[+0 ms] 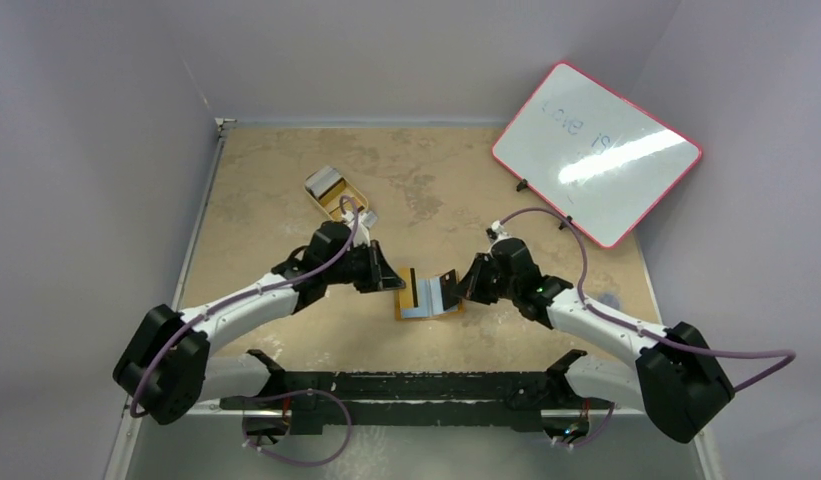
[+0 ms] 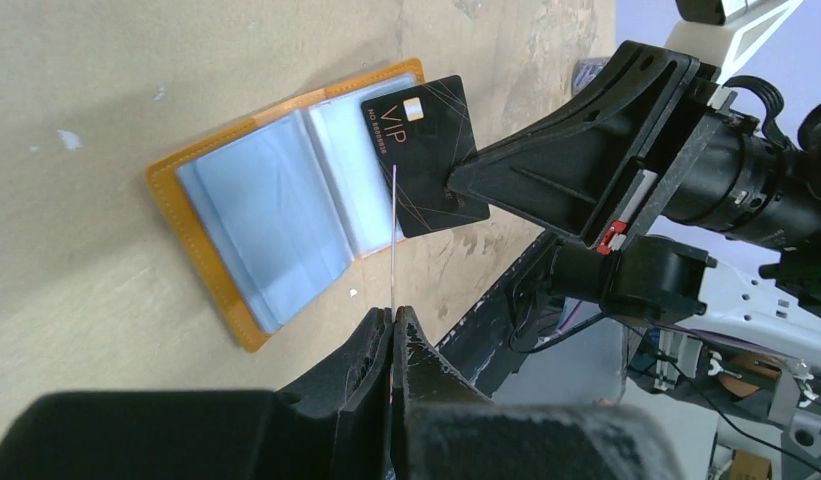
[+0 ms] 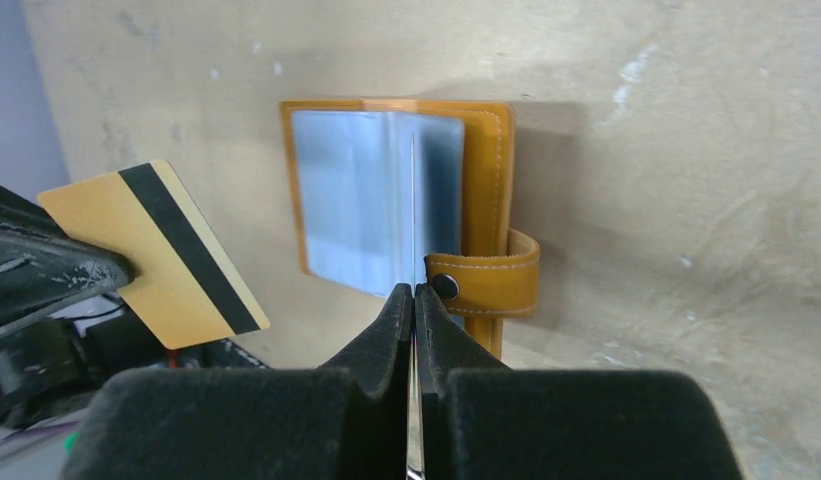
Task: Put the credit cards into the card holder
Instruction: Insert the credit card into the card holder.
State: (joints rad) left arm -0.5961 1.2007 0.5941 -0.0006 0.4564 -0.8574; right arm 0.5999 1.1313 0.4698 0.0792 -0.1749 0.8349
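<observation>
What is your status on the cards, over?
Left gripper shut on gold card; right gripper shut on black VIP card. Card holder open flat on table between them. Nothing lying on its pockets.

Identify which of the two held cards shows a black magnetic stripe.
The gold card in the left hand: a black stripe crosses its face. The black card in the right hand reads VIP and shows no stripe.

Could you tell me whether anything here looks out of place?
Nothing is damaged. Oddly, each arm holds a card over the open card holder at once: the left gripper a gold card, the right gripper a black VIP card.
</observation>
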